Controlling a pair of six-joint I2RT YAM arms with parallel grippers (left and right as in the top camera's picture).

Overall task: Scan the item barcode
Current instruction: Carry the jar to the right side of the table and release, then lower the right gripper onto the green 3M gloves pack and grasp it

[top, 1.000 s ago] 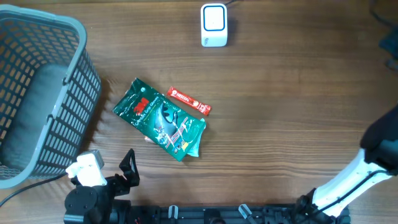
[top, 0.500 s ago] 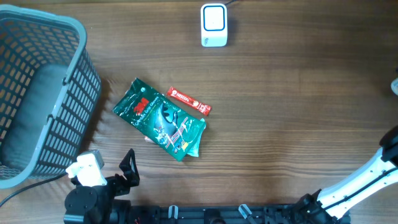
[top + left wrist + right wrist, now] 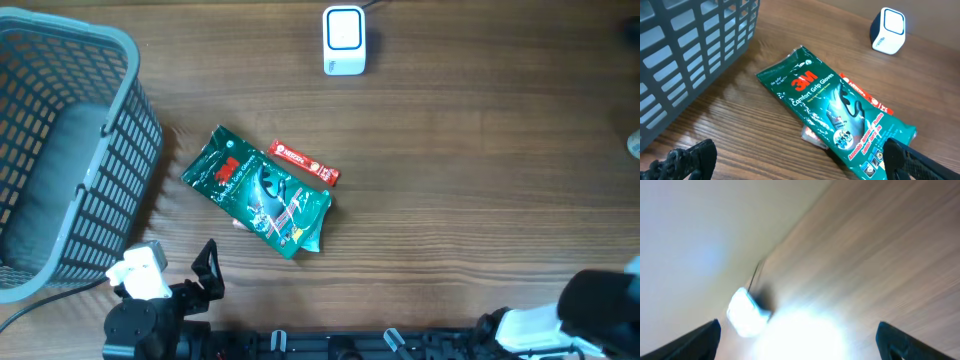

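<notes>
The glove packet (image 3: 257, 191) is wrapped in glossy plastic film; the table (image 3: 450, 200) beneath it is matt, grained wood.

Motion blur smears the white scanner (image 3: 746, 312) in the right wrist view.

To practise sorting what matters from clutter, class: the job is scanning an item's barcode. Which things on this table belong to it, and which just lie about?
Job: white scanner, green glove packet, probably the red sachet beside it.
Lying about: grey basket.
</notes>
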